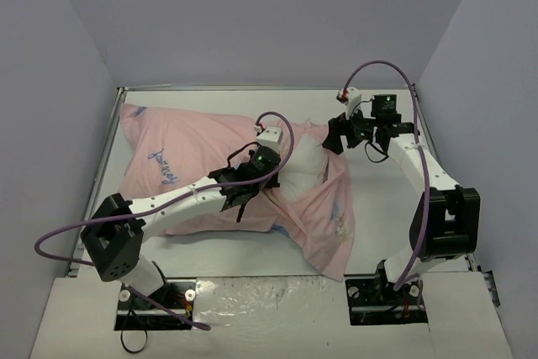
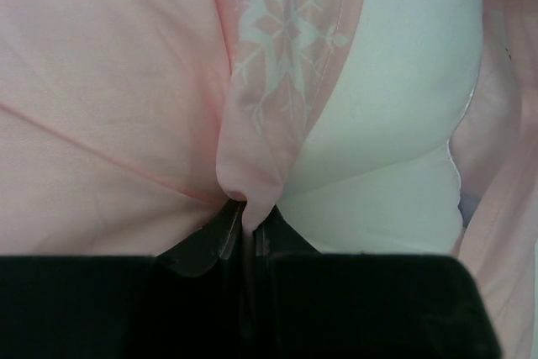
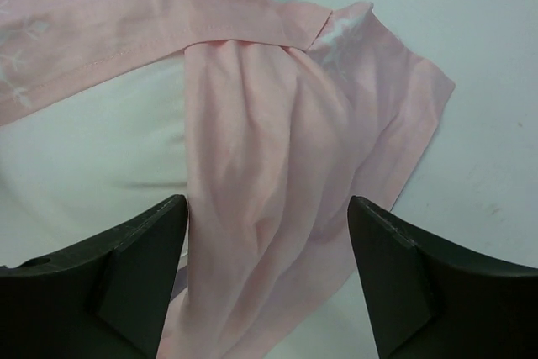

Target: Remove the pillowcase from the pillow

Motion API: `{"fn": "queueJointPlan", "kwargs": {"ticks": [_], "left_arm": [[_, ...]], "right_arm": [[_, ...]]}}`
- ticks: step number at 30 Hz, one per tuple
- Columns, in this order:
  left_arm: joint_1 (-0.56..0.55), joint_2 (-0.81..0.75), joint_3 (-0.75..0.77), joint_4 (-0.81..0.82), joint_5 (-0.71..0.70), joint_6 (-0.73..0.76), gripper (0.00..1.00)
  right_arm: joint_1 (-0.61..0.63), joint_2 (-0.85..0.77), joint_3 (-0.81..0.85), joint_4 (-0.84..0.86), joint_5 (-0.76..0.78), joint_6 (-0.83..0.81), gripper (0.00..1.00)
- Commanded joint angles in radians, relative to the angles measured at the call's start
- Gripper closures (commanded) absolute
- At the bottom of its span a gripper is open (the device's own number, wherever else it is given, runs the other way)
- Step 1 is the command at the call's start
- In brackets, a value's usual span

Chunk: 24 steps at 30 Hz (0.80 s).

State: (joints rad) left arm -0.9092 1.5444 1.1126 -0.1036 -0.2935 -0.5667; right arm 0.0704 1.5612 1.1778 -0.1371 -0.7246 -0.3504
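The pale pink pillowcase [image 1: 185,157] lies across the table, still over most of the white pillow [image 1: 304,167], whose right end shows at the case's open mouth. My left gripper [image 1: 244,195] is shut on a fold of the pillowcase [image 2: 261,107] beside the bare pillow [image 2: 395,115]. My right gripper [image 1: 336,136] is open, its fingers [image 3: 134,275] astride a bunched flap of the pillowcase [image 3: 269,191] at the pillow's far right end, with the pillow [image 3: 84,166] to its left.
The white table [image 1: 387,224] has raised edges on the left, back and right. Grey walls close in on three sides. A loose flap of pillowcase [image 1: 332,233] trails toward the near edge. Purple cables loop over both arms.
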Motion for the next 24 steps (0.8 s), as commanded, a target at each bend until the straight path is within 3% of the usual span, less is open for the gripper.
{"fn": "queueJointPlan", "kwargs": {"ticks": [1, 5, 7, 8, 12, 16, 24], "left_arm": [[-0.005, -0.012, 0.004, -0.185, 0.004, 0.037, 0.98], [-0.005, -0.020, 0.009, -0.182, 0.010, 0.044, 0.98], [-0.005, -0.024, 0.012, -0.189, 0.010, 0.048, 0.98], [-0.003, -0.026, 0.012, -0.192, 0.011, 0.050, 0.98], [-0.005, -0.052, -0.011, -0.199, 0.014, 0.053, 0.98], [-0.005, -0.084, -0.048, -0.199, 0.008, 0.045, 0.98], [-0.003, -0.132, -0.089, -0.174, 0.004, 0.037, 0.98]], "right_arm": [[0.048, -0.043, 0.008, -0.022, 0.056, -0.104, 0.28], [0.075, 0.042, 0.051, -0.021, 0.125, -0.093, 0.44], [0.075, 0.100, 0.074, -0.016, 0.172, -0.072, 0.61], [0.074, 0.127, 0.077, -0.013, 0.191, -0.061, 0.75], [0.059, 0.140, 0.060, 0.083, 0.289, 0.022, 1.00], [0.054, 0.141, 0.037, 0.164, 0.375, 0.091, 1.00], [0.118, 0.370, 0.028, 0.143, 0.432, 0.303, 1.00]]}}
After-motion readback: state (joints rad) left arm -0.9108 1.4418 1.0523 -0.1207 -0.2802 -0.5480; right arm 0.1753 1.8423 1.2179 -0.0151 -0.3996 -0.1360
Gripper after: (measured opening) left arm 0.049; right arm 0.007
